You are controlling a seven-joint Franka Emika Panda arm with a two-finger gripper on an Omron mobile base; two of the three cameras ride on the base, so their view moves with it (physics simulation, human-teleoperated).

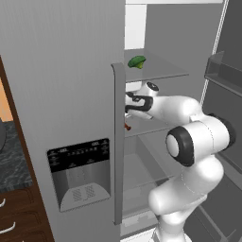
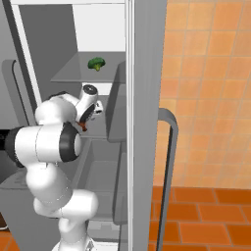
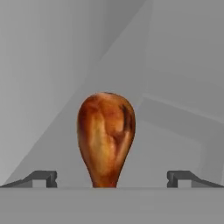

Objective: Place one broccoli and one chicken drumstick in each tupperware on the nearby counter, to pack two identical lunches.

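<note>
The gripper (image 3: pixel 112 178) reaches into the fridge, fingers wide apart (not squeezing), so the chicken drumstick (image 3: pixel 106 138) fits between.

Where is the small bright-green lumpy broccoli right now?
The small bright-green lumpy broccoli sits on the upper grey fridge shelf, above the white arm's end effector, as both base views show.

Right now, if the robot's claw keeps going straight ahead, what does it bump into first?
Most likely the chicken drumstick, lying dead ahead between the open claw's fingertips on the fridge shelf.
</note>
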